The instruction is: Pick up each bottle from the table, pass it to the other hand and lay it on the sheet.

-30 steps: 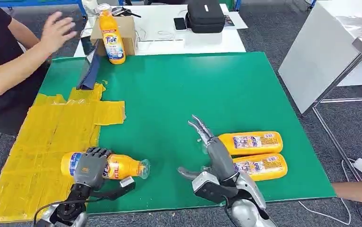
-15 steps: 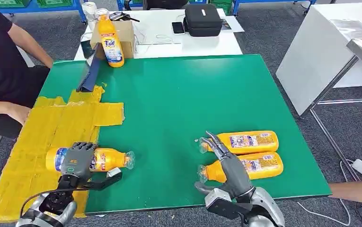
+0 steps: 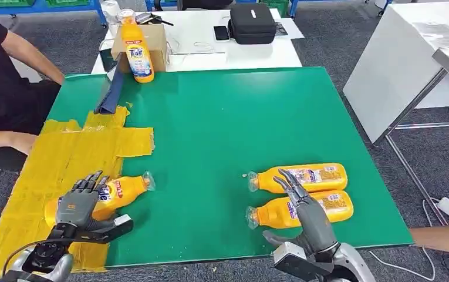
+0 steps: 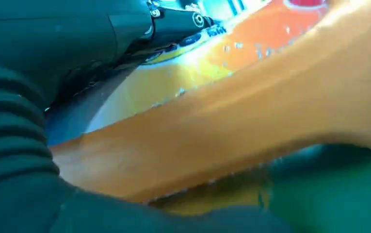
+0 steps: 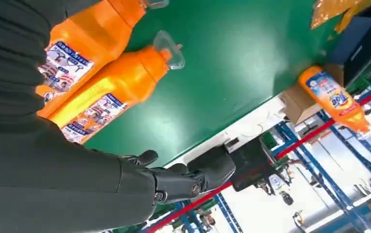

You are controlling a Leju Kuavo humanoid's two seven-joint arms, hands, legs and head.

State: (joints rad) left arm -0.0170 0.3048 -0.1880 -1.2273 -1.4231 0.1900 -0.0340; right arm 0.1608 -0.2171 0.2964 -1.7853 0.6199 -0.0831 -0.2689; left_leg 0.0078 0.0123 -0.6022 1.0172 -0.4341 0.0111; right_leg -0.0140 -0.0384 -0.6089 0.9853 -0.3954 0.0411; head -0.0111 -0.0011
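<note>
On the green table (image 3: pixel 222 129), the left robot hand (image 3: pixel 78 205) rests spread on a bottle (image 3: pixel 119 191) lying on the yellow sheet (image 3: pixel 69 158). The right robot hand (image 3: pixel 304 214), released, hovers over two bottles (image 3: pixel 304 194) near the front edge. Beyond the table stands a white table (image 3: pixel 204 50).

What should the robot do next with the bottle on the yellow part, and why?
Probably lift the left hand away. Its fingers look spread over the bottle, which already lies mostly on the yellow sheet. Two bottles wait by the right hand.
</note>
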